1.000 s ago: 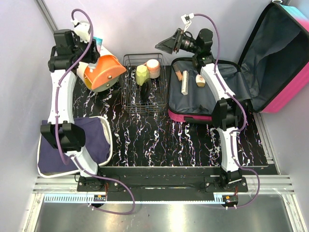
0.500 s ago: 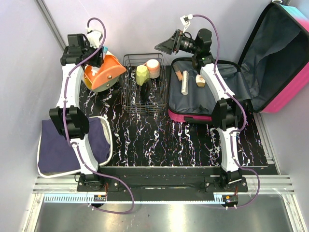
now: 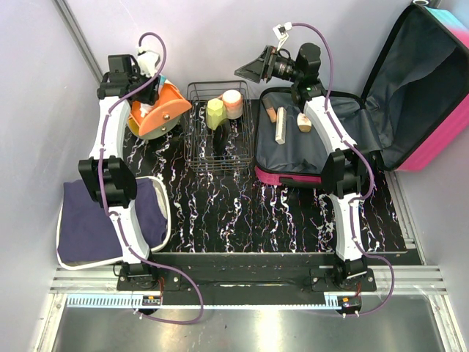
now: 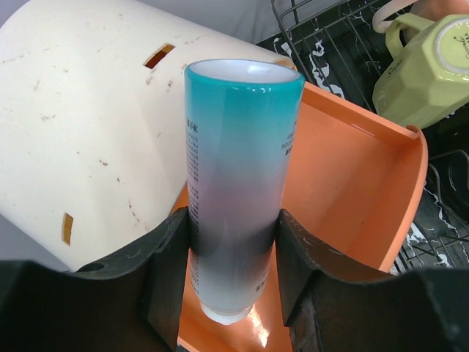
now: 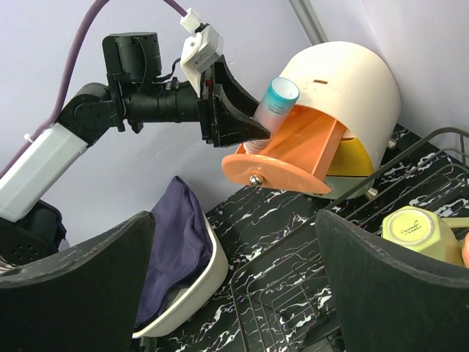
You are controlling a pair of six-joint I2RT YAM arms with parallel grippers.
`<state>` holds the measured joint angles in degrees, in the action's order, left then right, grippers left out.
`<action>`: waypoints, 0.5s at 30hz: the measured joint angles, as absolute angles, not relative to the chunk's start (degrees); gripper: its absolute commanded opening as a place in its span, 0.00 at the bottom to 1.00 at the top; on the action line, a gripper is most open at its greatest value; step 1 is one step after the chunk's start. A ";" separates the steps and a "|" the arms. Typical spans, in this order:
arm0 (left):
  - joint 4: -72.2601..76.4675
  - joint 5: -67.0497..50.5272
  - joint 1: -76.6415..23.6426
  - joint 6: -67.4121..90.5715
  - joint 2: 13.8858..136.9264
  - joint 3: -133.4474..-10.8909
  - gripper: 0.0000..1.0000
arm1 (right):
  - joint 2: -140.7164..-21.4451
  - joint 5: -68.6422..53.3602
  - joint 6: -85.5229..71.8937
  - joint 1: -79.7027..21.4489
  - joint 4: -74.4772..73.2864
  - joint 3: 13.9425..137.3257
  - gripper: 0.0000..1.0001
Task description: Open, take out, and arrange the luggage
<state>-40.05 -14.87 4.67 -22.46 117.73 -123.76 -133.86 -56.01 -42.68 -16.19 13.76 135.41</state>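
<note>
The pink luggage (image 3: 292,178) lies open at the right, its dark-lined lid (image 3: 421,81) leaning back. A wooden stick (image 3: 281,125) and two small wooden pieces lie in its base. My left gripper (image 4: 234,242) is shut on a teal-to-white tube (image 4: 238,161) and holds it upright over the orange drawer (image 4: 352,191) of the white round drawer box (image 4: 88,132). The right wrist view shows that tube (image 5: 275,100) tilted above the drawer. My right gripper (image 3: 253,67) hangs open and holds nothing, high at the back between basket and luggage.
A wire basket (image 3: 220,83) at the back middle holds a yellow-green mug (image 3: 215,114) and a peach cup (image 3: 232,103). A white tub (image 3: 167,213) with a navy cloth (image 3: 95,227) sits at the front left.
My left arm has swung right and back, bringing the tube over the orange drawer. The right arm has not moved.
</note>
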 measured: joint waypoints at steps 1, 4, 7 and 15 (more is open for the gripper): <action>-40.05 -14.76 4.64 -22.63 117.78 -123.76 0.13 | -133.86 -55.99 -42.65 -16.19 13.69 135.46 1.00; -40.10 -14.72 4.56 -23.05 117.93 -123.76 0.22 | -133.86 -55.96 -42.63 -16.19 13.47 135.85 1.00; -40.23 -14.66 4.54 -23.57 117.93 -123.76 0.40 | -133.86 -55.96 -42.61 -16.19 13.34 136.70 1.00; -40.47 -13.74 4.47 -24.08 117.93 -123.76 0.66 | -133.88 -55.96 -42.28 -16.19 13.15 138.56 1.00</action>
<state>-40.47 -13.74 4.47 -24.08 117.93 -123.76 -133.88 -55.96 -42.28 -16.19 13.15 138.56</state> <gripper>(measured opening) 0.593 0.994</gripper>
